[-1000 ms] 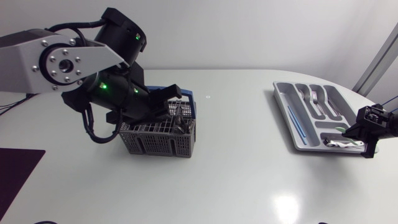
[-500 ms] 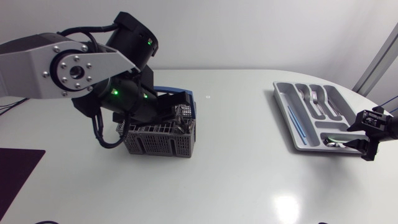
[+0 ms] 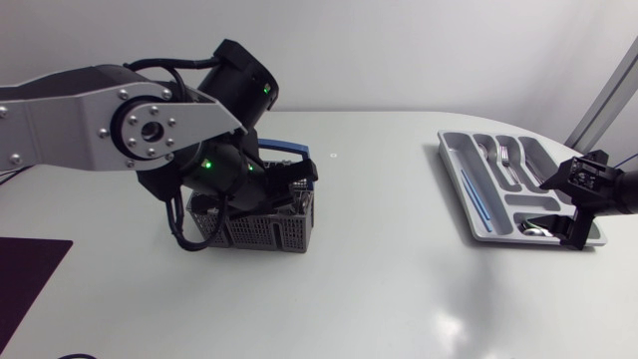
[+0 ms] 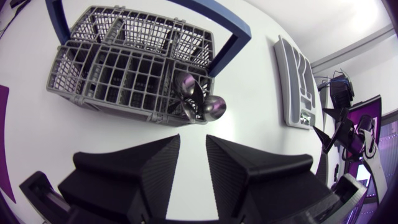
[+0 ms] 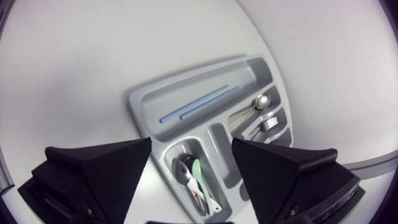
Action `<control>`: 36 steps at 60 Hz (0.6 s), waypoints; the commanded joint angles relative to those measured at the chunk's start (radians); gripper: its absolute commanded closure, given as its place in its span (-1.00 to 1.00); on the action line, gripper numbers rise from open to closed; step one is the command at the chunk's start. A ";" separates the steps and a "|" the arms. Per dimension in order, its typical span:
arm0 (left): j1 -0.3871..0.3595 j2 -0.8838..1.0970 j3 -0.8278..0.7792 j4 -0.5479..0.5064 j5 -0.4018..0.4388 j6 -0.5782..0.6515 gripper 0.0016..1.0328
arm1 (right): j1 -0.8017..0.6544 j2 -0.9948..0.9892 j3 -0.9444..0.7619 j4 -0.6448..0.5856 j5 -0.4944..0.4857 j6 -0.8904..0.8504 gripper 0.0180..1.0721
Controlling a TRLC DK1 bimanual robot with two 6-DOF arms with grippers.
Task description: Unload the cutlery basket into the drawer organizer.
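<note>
The cutlery basket (image 3: 254,227), left of centre in the head view, is overhung by the left gripper (image 4: 193,140), narrowly parted and empty above the spoons (image 4: 200,107). The right gripper (image 5: 191,146) is held wide, empty, over the drawer organizer (image 3: 448,148). Tangled spoons might be snagged together, tipping the basket.

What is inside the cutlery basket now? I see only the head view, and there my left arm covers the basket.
Observer: The left wrist view shows a few spoons standing together in one corner compartment of the basket. I can make out no cutlery in the other compartments.
Operator: Which state is the left tool in? Does it hold one of them?
Observer: No. The left tool is open, with nothing between its fingers. The spoons are just ahead of its fingertips, not touched.
</note>
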 commanded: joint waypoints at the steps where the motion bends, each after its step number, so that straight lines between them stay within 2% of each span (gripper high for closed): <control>1: -0.005 0.019 -0.010 -0.010 -0.010 -0.074 0.36 | 0.049 -0.050 -0.048 -0.020 -0.008 0.058 -0.80; 7: 0.012 0.019 -0.005 -0.010 -0.010 -0.116 0.50 | 0.113 -0.104 -0.080 -0.020 -0.003 0.115 -0.79; 20: 0.039 0.017 -0.004 -0.010 -0.010 -0.244 0.50 | 0.268 -0.206 -0.136 -0.053 0.009 0.236 -0.79; 36: 0.022 0.063 0.023 -0.015 -0.010 -0.379 0.49 | 0.475 -0.298 -0.204 -0.056 0.055 0.410 -0.80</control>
